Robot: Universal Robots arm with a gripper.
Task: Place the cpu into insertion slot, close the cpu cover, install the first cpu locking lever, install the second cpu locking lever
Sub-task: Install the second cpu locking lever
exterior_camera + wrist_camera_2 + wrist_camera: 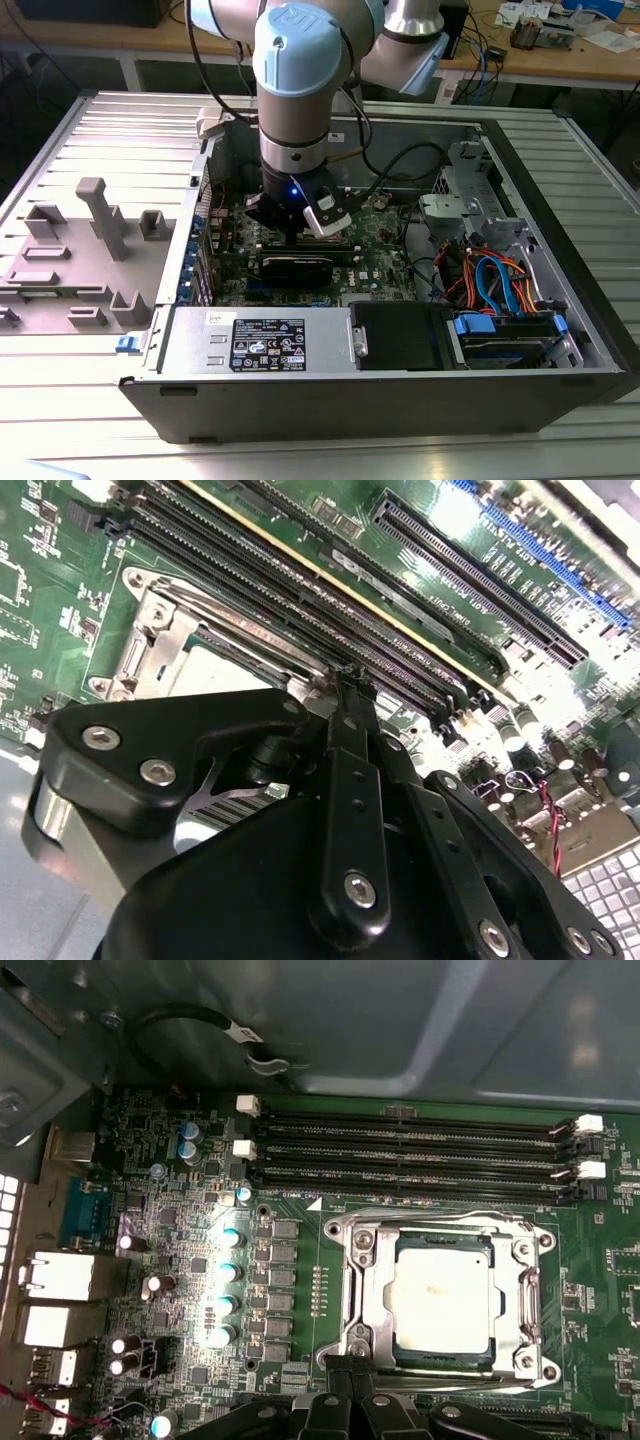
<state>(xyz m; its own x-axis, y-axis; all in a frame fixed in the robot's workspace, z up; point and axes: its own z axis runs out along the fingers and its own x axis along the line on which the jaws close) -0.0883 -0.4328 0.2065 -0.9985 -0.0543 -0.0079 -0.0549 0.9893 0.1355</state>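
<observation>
Hand [345, 1385] sits low at the socket edge, fingers drawn together to a narrow tip, seemingly on a lever end, though contact is hard to confirm. Directly beyond the fingertips: cpu [443, 1300] seated flat in the insertion slot [400, 1355], cpu cover [372, 1290] closed over it; memory slots [410, 1155] lie farther out.

Matt silvery metal cpu [440, 1300] top, shiny metal cpu cover [375, 1300], matt black gripper [345, 1405].
</observation>
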